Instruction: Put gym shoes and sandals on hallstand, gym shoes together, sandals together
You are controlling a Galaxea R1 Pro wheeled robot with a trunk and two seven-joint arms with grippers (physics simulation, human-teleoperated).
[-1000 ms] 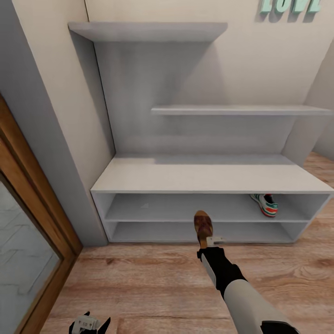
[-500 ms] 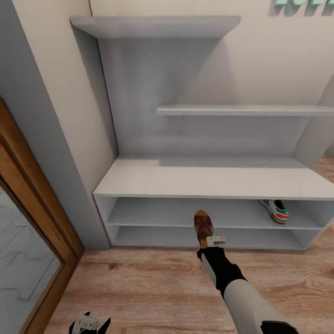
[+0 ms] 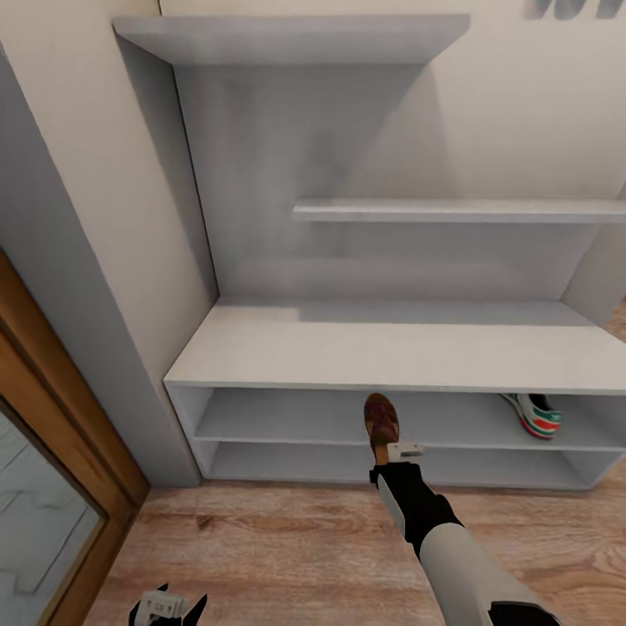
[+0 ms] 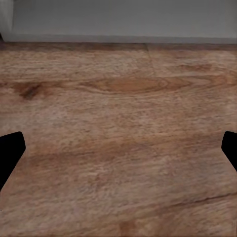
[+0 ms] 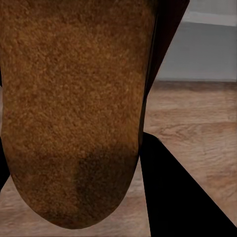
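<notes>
A brown sandal [image 3: 382, 422] hangs in front of the hallstand [image 3: 391, 348], toe toward the upper low shelf, with my right gripper [image 3: 391, 452] shut on its heel. Up close in the right wrist view, the sandal's brown footbed [image 5: 74, 108] covers most of the picture beside one dark finger [image 5: 173, 197]. One gym shoe [image 3: 535, 415] lies on the upper low shelf at the right end. My left gripper [image 3: 169, 609] hangs low near the corridor floor [image 3: 287, 548]; in the left wrist view its fingertips [image 4: 10, 153] stand wide apart over bare planks.
A wooden door frame [image 3: 52, 417] and a grey wall pillar [image 3: 96, 330] stand left of the hallstand. Two stepped wall shelves [image 3: 452, 209] sit above the bench top. Open plank floor lies in front of the unit.
The whole view has shifted, so the hallstand sits lower and nearer and the gym shoe further right: the camera moved. My right gripper still holds the sandal the same way.
</notes>
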